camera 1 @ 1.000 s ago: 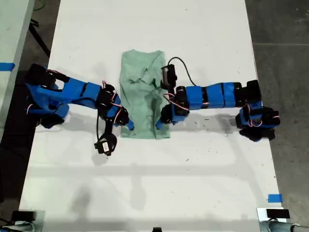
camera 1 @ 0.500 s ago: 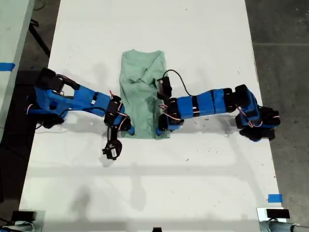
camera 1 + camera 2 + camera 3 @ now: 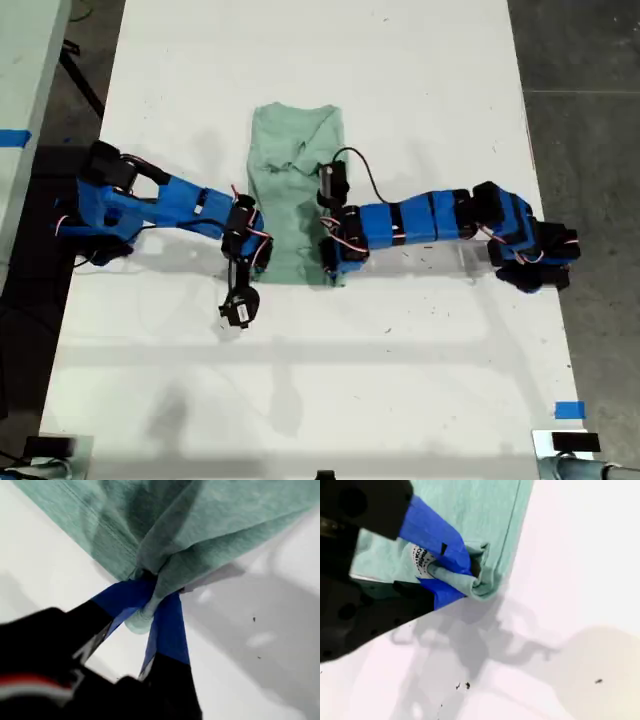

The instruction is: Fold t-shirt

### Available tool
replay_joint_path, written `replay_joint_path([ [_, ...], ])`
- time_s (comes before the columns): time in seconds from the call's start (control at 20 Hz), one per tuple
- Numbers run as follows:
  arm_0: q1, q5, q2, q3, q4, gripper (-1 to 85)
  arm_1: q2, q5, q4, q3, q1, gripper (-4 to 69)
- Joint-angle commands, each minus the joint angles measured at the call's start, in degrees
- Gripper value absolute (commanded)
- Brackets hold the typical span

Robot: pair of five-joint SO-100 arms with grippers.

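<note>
Both arms closed inward — the t-shirt (image 3: 296,200) has narrowed, its lower corners pinched.

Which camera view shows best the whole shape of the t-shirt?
The exterior view: the t-shirt lies there as a narrow strip on the table. Each wrist view shows only one pinched corner.

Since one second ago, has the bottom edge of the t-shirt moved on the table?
No. The near edge of the t-shirt is about where it was before; the collar end has stayed put.

Bunched t-shirt (image 3: 200,525) between my first gripper's (image 3: 152,607) jaws
</note>
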Motion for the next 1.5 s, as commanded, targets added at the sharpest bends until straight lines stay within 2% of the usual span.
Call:
replay_joint_path([
  [0.0, 4.04, -0.44, -1.41, -6.86, 6.68, -0.1, 2.2, 2.29, 5.1, -1.93, -3.43, -1.2],
  [0.1, 8.0, -0.53, -4.13, -17.14, 13.18, -0.1, 3.69, 4.31, 9.32, -5.98, -6.68, -1.2],
  [0.2, 11.69, -0.53, -4.39, -24.52, 16.7, -0.1, 6.06, 5.71, 9.76, -6.59, -9.05, -1.2],
  [0.45, 16.96, -2.2, 0.0, -26.37, 17.05, -0.1, 8.17, 7.47, 7.03, -9.93, -12.04, -1.2],
  [0.6, 16.61, 1.23, 2.2, -26.54, 14.68, -0.1, 8.61, 4.66, 5.36, -9.84, -9.93, -1.2],
  [0.75, 11.69, 8.35, 6.77, -26.28, 15.21, -0.1, 10.28, -1.76, 0.44, -9.84, -5.89, -1.2],
  [0.85, 7.73, 16.88, 10.37, -26.98, 14.68, -0.1, 12.48, -7.12, -3.25, -9.84, -2.2, -1.2],
  [1.1, -7.03, 32.96, 12.66, -26.54, 19.86, -0.1, 15.38, -17.58, -3.08, -9.93, 8.26, -1.2],
  [1.45, -28.92, 45.0, 8.79, -26.54, 17.84, -0.1, 13.45, -29.71, -5.8, -9.58, 21.62, -1.2],
])
